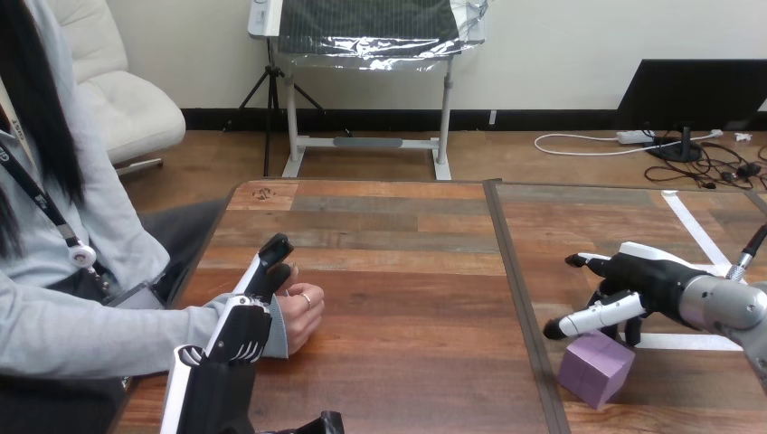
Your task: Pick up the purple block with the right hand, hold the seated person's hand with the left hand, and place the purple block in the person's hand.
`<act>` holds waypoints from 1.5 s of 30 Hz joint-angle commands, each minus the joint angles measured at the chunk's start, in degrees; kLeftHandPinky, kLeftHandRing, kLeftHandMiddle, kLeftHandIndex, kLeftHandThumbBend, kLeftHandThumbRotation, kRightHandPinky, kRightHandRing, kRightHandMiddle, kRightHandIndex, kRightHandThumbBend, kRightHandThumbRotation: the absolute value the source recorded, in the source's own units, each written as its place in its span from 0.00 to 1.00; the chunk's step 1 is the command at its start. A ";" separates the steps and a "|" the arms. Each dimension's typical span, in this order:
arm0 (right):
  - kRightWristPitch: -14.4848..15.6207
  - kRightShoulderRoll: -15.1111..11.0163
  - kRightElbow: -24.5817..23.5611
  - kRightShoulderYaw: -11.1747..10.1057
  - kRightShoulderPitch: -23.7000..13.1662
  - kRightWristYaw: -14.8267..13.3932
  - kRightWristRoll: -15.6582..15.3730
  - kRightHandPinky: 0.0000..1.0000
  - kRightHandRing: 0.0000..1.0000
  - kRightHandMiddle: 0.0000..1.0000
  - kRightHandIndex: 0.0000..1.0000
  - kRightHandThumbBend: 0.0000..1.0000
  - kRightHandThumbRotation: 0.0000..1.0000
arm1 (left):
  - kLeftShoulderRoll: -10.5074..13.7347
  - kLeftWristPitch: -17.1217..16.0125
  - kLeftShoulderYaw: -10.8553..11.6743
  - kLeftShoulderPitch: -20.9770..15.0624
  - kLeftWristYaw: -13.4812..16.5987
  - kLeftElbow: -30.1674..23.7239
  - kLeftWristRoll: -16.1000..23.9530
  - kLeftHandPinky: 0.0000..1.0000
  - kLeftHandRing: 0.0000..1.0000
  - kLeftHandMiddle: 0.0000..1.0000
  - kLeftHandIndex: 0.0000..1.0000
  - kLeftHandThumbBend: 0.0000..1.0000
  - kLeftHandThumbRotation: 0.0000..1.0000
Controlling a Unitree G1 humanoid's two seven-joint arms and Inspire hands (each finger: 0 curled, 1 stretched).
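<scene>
My right hand (pixel 647 285) is low behind the purple block (pixel 594 369), which sits on the table (pixel 407 271) toward its near right corner, not yet lifted. The hand is half open: its fingers (pixel 592 318) are down beside the block, none closed on it. The block looks like a rigid, light cube with smooth flat faces, so I judge it will not give but could slip. I would pinch two opposite side faces, thumb against fingers. My left hand (pixel 237 336) is near the table's left edge, fingers straight, raised well above the person's hand (pixel 303 312), which rests loosely curled on the table. Nothing of mine curls round it, so that hold is not yet made.
</scene>
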 commanded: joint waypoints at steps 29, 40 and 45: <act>-1.15 -1.34 -1.01 1.11 -0.55 -4.21 -3.52 0.12 0.19 0.28 0.99 1.00 0.37 | 2.00 -0.59 -0.55 -2.63 -1.43 -1.90 -2.11 0.93 0.96 0.96 0.91 1.00 0.58; -1.16 -1.12 -1.06 1.35 0.15 -7.24 -3.97 0.18 0.23 0.29 0.98 1.00 0.53 | 2.38 0.40 -0.78 -1.98 -1.99 -2.72 -3.00 0.94 0.96 0.96 0.91 1.00 0.58; -1.38 -1.04 -1.33 0.75 0.50 -9.26 -3.43 0.18 0.22 0.28 0.98 0.99 0.58 | 2.34 0.02 -0.66 -1.97 -2.19 -2.47 -3.15 0.94 0.96 0.96 0.91 1.00 0.58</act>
